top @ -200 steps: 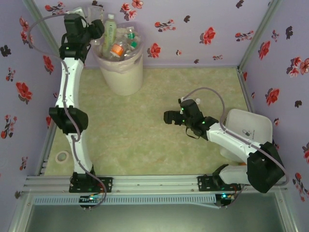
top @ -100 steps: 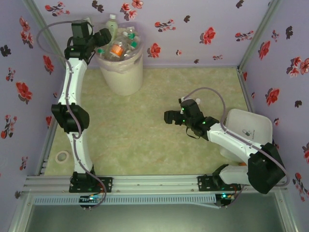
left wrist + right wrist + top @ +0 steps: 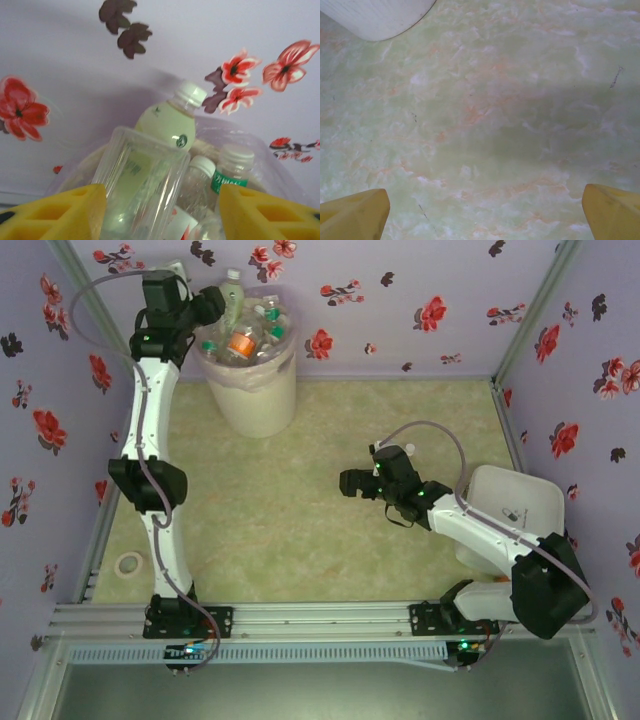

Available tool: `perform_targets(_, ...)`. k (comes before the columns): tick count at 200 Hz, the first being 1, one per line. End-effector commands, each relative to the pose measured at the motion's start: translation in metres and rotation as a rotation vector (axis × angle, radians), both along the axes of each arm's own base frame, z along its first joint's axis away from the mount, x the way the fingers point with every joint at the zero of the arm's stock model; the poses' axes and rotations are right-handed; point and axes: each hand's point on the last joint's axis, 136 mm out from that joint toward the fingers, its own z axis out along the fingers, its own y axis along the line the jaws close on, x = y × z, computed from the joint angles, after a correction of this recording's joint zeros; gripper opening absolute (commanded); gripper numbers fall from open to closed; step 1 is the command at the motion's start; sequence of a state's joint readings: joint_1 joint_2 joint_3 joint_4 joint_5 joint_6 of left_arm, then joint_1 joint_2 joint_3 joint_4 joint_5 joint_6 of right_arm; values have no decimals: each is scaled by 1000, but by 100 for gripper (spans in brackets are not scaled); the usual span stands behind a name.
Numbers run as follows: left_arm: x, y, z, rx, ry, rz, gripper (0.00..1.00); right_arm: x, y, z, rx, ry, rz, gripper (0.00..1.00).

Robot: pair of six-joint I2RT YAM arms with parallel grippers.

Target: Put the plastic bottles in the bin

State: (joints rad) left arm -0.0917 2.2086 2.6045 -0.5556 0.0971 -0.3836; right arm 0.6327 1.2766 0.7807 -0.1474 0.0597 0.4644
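The bin (image 3: 250, 390) stands at the back left, heaped with several plastic bottles (image 3: 245, 332) with green and white caps. My left gripper (image 3: 212, 308) hovers at the bin's left rim. In the left wrist view its yellow fingers (image 3: 60, 212) stand apart, and a clear bottle (image 3: 140, 180) lies between them, base up. That bottle touches the left finger and leaves a gap to the right one. Behind it stands a pale green bottle (image 3: 172, 120). My right gripper (image 3: 346, 483) is open and empty low over the mat, as the right wrist view (image 3: 485, 212) confirms.
A white tub (image 3: 512, 508) sits at the right edge behind my right arm. A small white ring (image 3: 129, 563) lies on the mat near the left wall. The bin's pale wall (image 3: 375, 15) curves into the right wrist view's top left corner.
The clear bottle that stuck up above my left gripper a second ago has dropped toward the heap. The left wrist swung slightly along the rim. The right arm has not moved.
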Motion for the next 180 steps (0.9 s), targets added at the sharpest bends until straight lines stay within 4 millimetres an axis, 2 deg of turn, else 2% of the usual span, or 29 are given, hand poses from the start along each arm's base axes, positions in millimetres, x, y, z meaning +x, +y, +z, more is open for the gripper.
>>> perform_targets(1,10,-5,-37,42,83,-11,56,3,3,4,4,-4,2,99)
perform_targets(24,5,-15,-72,81,173,-50,49,3,4,3,4,-1,4,99)
perform_targets(48,-11,-28,-110,118,259,-87,44,4,6,3,9,-2,8,99)
perform_targets(59,-19,-28,-121,114,276,-87,44,4,8,3,12,0,12,99)
perform_targets(68,-23,-26,-122,103,273,-78,43,5,10,3,15,-1,15,99)
perform_targets(80,-26,-24,-111,92,254,-69,43,6,12,3,14,2,23,99)
perform_targets(100,-28,-21,-76,98,192,-61,46,6,16,3,7,7,37,99)
perform_targets(143,-36,-19,1,106,56,-63,65,14,22,15,9,-25,48,99)
perform_targets(161,-47,-18,24,119,18,-68,72,18,21,23,-8,-48,46,99)
perform_targets(180,-63,-12,38,162,1,-59,80,24,13,32,-51,-79,29,99)
